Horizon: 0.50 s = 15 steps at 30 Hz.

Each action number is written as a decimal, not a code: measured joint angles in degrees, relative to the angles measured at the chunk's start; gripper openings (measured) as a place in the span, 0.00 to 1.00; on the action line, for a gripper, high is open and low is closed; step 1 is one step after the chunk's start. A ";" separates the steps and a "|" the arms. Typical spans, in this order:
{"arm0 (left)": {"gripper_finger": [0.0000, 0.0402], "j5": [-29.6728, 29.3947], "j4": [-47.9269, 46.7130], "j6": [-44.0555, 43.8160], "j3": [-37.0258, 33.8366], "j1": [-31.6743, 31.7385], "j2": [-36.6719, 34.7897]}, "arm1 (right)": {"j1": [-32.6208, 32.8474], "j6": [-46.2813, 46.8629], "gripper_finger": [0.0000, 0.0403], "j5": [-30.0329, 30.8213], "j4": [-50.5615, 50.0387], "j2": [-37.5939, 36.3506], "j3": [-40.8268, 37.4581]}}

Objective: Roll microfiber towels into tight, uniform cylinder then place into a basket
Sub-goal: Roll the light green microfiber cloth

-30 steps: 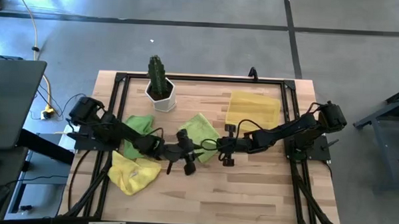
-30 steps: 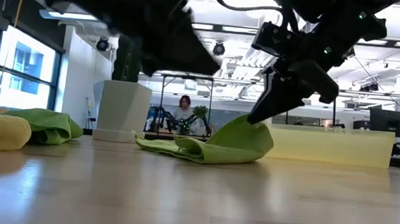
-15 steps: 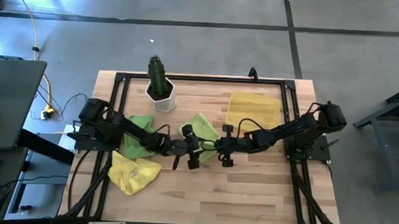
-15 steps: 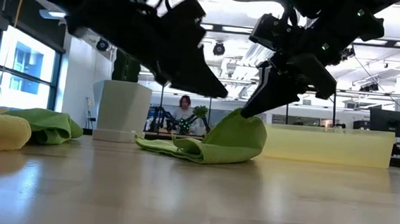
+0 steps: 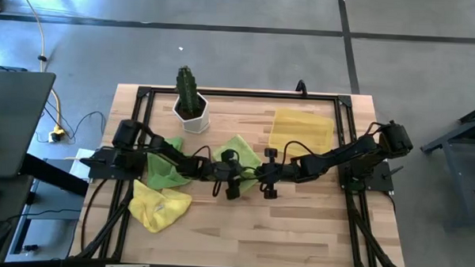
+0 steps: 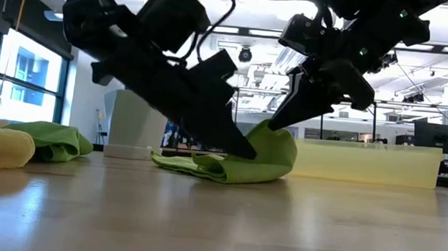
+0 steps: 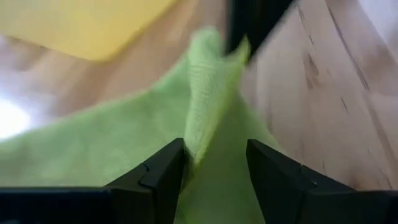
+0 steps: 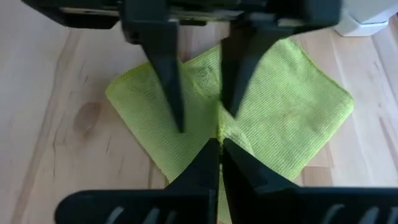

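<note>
Both grippers meet at the middle of the high view over one lime green towel (image 5: 238, 152): the right gripper (image 8: 219, 149) has its fingers pinched together on a raised fold of the cloth, while the left gripper (image 7: 214, 163) stands with its fingers apart, straddling that same ridge of fabric without clamping it. In the low view the towel bunches up into a hump between the two sets of dark fingers, its near edge flat on the table (image 5: 298, 223). To the upper right of centre sits the basket (image 5: 301, 129), a shallow yellow tray, apart from the cloth; nothing can be made out inside it. At the left of the high view a second green towel (image 5: 163, 164) lies crumpled, with the yellow towel (image 5: 157, 205) just below it. The white pot (image 5: 192, 114) near the upper left holds a green cactus (image 5: 186, 86).
</note>
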 joint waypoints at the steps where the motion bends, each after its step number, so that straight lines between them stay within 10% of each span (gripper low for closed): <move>1: 0.41 1.05 0.10 -0.56 0.02 0.00 0.20 | 0.00 -0.32 0.00 0.32 -0.02 0.00 0.00; 15: 0.35 5.37 -2.70 -5.02 0.00 -0.84 -0.52 | 0.00 -2.52 0.00 3.76 -0.38 0.00 0.00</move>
